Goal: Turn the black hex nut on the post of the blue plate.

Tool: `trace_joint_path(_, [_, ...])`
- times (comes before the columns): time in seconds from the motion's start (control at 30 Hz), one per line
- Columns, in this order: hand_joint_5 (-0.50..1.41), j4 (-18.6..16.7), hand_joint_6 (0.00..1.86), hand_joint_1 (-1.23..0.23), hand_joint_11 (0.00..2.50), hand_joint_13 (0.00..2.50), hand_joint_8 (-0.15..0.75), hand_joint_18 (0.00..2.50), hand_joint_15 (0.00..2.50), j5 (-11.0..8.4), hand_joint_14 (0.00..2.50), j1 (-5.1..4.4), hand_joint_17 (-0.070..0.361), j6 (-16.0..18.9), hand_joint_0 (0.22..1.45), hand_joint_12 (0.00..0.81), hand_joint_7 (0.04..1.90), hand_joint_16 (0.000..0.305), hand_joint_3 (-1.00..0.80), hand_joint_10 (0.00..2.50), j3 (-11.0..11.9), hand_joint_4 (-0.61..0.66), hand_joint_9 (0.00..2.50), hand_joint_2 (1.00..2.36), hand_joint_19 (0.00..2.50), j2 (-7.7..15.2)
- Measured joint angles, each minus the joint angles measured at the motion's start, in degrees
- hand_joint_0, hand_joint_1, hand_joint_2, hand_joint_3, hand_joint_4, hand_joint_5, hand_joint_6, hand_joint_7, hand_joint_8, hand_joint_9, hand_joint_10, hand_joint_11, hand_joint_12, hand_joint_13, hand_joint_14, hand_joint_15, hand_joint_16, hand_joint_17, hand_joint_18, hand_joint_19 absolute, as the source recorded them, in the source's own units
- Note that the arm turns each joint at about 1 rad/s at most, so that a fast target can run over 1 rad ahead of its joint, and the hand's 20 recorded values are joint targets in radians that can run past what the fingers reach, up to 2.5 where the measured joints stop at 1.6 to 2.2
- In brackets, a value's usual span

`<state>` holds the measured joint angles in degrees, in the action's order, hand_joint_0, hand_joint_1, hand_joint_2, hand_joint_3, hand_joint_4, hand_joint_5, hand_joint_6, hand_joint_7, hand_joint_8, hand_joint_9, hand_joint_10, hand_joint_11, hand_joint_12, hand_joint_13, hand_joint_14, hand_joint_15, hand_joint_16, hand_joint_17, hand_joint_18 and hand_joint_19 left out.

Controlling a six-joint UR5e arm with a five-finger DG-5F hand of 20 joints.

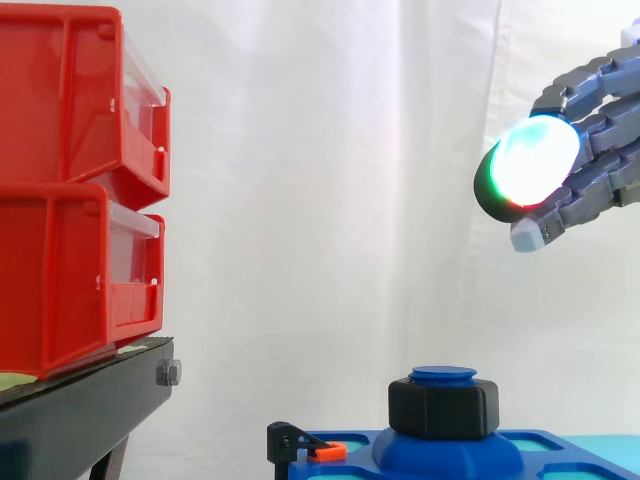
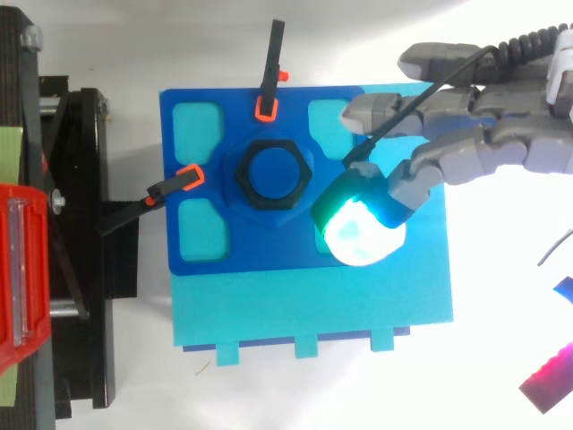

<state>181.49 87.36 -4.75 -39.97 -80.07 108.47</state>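
At your far left, 2 red bins (image 1: 70, 190) sit stacked one on the other on the black stand (image 1: 85, 405), in front of the white curtain (image 1: 330, 150); from above, the stand runs down the left side of the work with a red bin at the edge. Moving right, you meet the blue plate (image 2: 192, 255), which lies on a larger cyan base (image 2: 313, 309) resting on the white worktop (image 2: 483, 358). 2 black clamps with orange tips grip the plate: one clamp (image 2: 168, 188) reaches in from the stand side at the plate's left edge, the other clamp (image 2: 269, 76) comes in over its far edge. Just right of them, at the middle of the plate, the black hex nut (image 1: 443, 408) sits upright on the raised blue hub, threaded round the post (image 1: 443, 374), whose flat blue top shows just above the nut. Nothing touches the nut. Further right you find the hand (image 2: 488, 134), entering from the right edge. In the side view it hangs well above the plate, up and to the right of the nut, clear of it. Its fingers (image 1: 600, 115) are loosely bent and spread, with nothing between them, and the largest pad (image 1: 530, 160) glows white and green, facing towards the near side. From above, that glowing pad lies over the plate's right-hand part, just beside the nut's right flank.
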Motion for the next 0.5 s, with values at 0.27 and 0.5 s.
trace_joint_path(0.27, [-0.21, 0.00, 0.50, -0.53, 0.00, 0.00, 0.168, 0.00, 0.00, 0.00, 0.00, 0.00, 0.123, -0.02, 0.47, 0.347, 0.56, 0.055, -0.50, 0.00, 0.00, 0.11, 0.02, 1.00, 0.03, 0.00])
trace_joint_path(0.5, [-0.21, 0.00, 0.50, -0.54, 0.00, 0.00, 0.172, 0.00, 0.00, 0.00, 0.00, 0.00, 0.124, -0.03, 0.47, 0.346, 0.56, 0.055, -0.50, 0.00, 0.00, 0.11, 0.05, 1.00, 0.02, 0.01])
